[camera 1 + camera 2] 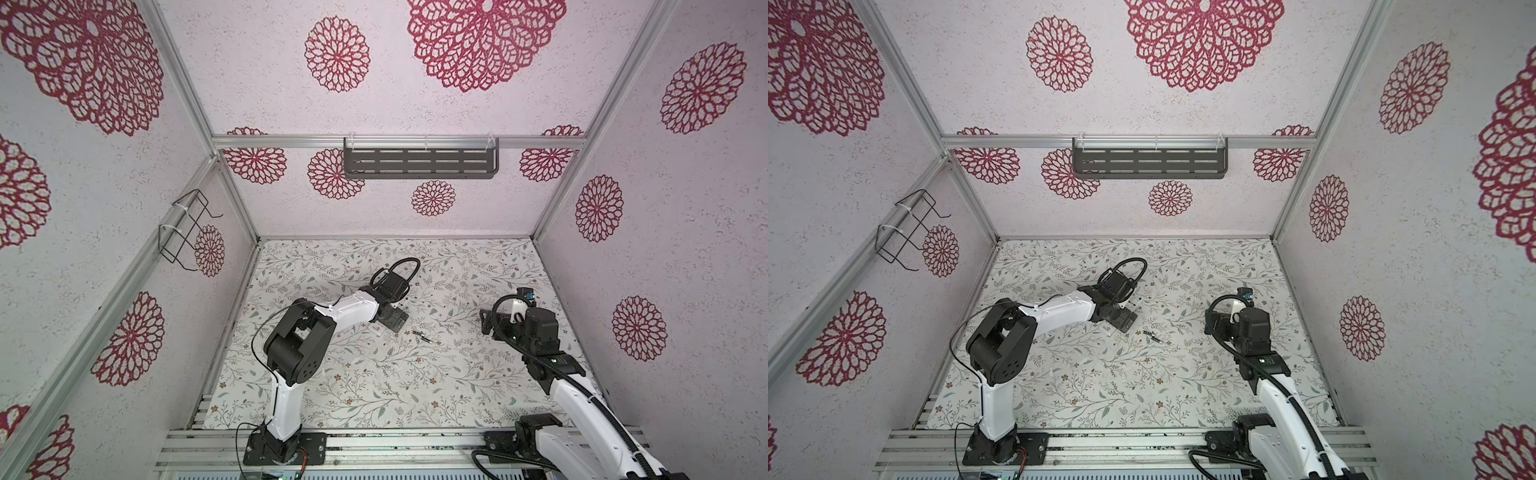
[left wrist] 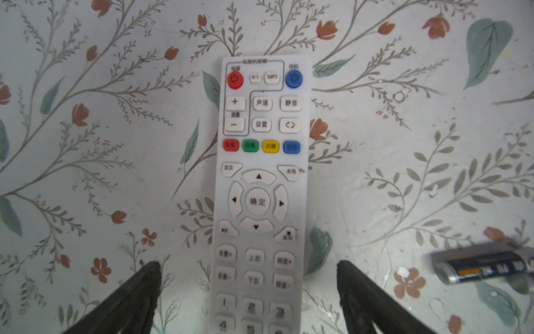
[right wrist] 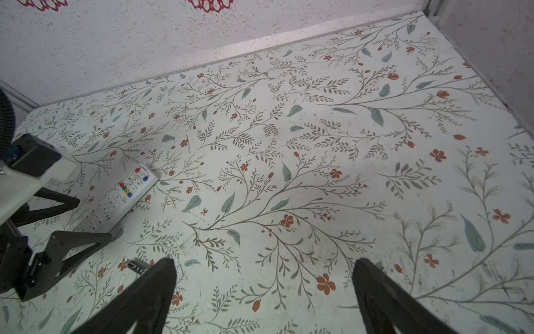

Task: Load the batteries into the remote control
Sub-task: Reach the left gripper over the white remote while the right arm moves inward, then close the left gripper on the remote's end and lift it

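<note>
Left tool (image 2: pixel 248 264) — wide open, empty — straddles the face-up remote control (image 2: pixel 260 188), right tool (image 3: pixel 265 261) likewise open and empty.

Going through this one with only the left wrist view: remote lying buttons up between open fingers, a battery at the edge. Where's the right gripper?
Observer: The right gripper is open and holds nothing, over bare table, well apart from the remote control.
Operator: And the batteries relative to it?
Observer: In both top views the batteries lie on the table between the two grippers, nearer the left gripper, touching neither.
Operator: Anything else in the cell?
Observer: A dark slotted shelf hangs at the back, and a wire rack hangs on the left gripper's side.
</note>
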Controlling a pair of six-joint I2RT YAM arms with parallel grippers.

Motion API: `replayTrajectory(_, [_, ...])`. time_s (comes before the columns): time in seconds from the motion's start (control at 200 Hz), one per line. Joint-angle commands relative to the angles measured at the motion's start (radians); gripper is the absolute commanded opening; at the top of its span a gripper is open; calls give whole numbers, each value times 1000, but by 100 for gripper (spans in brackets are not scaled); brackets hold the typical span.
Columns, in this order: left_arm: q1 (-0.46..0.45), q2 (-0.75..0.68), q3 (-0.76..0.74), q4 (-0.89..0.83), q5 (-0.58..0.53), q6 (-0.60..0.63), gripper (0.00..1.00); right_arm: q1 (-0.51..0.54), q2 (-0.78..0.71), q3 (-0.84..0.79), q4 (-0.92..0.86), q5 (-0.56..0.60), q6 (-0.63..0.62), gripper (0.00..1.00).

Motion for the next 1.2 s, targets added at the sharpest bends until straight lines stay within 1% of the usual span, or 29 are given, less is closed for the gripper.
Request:
replayTrajectory(0.0, [-7,19,-31,-13,16,28,99,7,-7,9,28,-29,-3,99])
replayTrajectory(0.16, [1,22,-51,1,79,35,100,7,-13,5,29,-58,-8,99])
replayTrajectory(0.435, [32,32,-48,12,121,28,94,7,-43,-15,51,-85,4,99])
replayTrajectory(0.51, [36,34,-44,14,130,31,90,7,-40,-15,51,-89,3,99])
replayTrajectory(0.64, [41,41,-37,33,106,38,87,7,-33,-16,64,-108,8,99])
replayTrajectory(0.735, [52,43,-31,46,111,32,79,7,-33,-20,79,-126,15,99])
replayTrajectory(0.815, [63,36,-37,56,120,28,77,7,-35,-24,88,-150,15,99])
replayTrajectory(0.876, [69,22,-47,67,127,26,73,7,-35,-29,100,-173,13,99])
replayTrajectory(0.946, [79,2,-63,78,153,26,67,9,-31,-36,117,-207,14,99])
replayTrajectory(1.046, [104,-25,-74,82,225,8,62,10,-17,-45,149,-255,26,99])
replayTrajectory(1.101, [114,-30,-88,93,257,1,61,13,-5,-49,167,-273,33,99])
replayTrajectory(1.116, [115,-67,-93,98,263,0,60,15,-2,-50,173,-278,35,99])
replayTrajectory(1.191, [121,-110,-123,125,288,-4,59,21,14,-55,199,-298,45,99])
